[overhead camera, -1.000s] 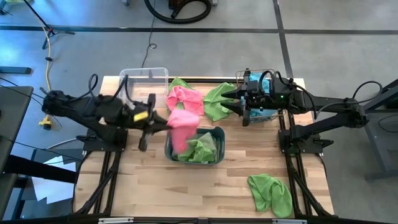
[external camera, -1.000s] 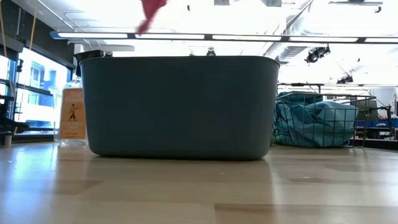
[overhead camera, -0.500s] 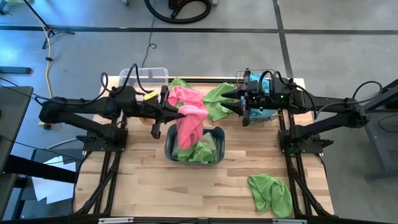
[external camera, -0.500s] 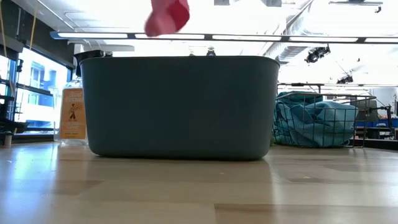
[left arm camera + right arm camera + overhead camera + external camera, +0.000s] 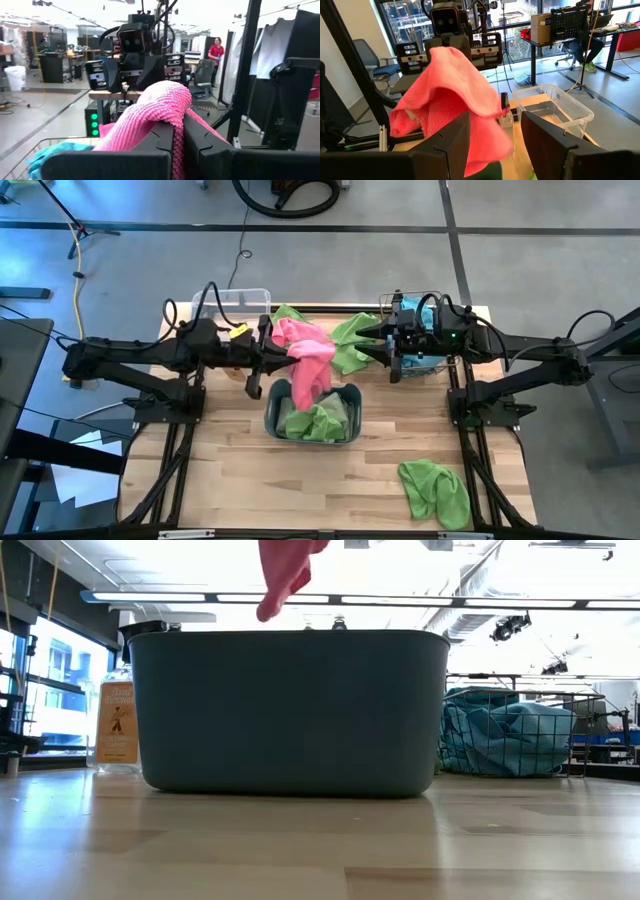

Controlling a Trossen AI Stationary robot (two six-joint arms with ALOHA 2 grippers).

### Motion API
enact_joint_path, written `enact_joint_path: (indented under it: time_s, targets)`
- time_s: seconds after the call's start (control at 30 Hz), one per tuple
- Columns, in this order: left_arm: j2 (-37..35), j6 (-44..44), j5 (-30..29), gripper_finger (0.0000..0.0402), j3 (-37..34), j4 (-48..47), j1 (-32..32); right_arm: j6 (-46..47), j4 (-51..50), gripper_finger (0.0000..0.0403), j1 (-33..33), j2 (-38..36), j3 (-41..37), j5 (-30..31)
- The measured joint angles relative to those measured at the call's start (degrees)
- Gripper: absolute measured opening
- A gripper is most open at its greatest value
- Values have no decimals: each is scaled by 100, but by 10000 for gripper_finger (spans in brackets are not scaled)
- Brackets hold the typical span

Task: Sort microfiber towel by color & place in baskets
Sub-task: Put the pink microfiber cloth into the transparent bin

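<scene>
A pink towel [image 5: 314,372] hangs from my left gripper [image 5: 284,360], which is shut on it above the far left part of the grey-blue tub [image 5: 350,425]. The tub holds green towels [image 5: 318,420]. In the low view the pink towel's lower end [image 5: 283,580] hangs just above the tub's rim [image 5: 290,635]. A second pink towel [image 5: 298,333] and green towels [image 5: 350,340] lie on the table beyond the tub. My right gripper [image 5: 382,345] stands part open and level over a green towel just left of the wire-mesh basket [image 5: 425,363] of blue towels, touching nothing. My left gripper pinches a bunched fold of the pink towel [image 5: 176,107] between its two fingers [image 5: 197,137]. The fingers lie level and come from the table's left. The cloth humps over the fingertips and hangs slack below them, clear of the tub.
A clear bin [image 5: 236,304] stands at the far left, behind my left arm. One more green towel [image 5: 435,490] lies near the front right. A spray bottle [image 5: 117,720] shows left of the tub in the low view. Bare wood lies at the front left.
My left gripper has swung toward the table's right and far edge and tipped up to level, still shut on the pink towel. The towel has travelled with it and now hangs lower, over the tub's far left part.
</scene>
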Motion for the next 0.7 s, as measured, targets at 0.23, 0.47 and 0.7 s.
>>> enact_joint_path:
  time_s: [0.23, 0.47, 0.7]
  targets:
    - [-115, 250, -649, 0, 0, -14, 409, 1, 2, 174, 0, -1, 0, -2]
    - [-470, 228, -755, 0, 2, -508, 1540, 146, 2, 174, 0, -1, 0, -2]
    - [-624, 311, -1885, 0, 253, -1924, 2609, 150, 7, 174, 0, -1, 0, 109]
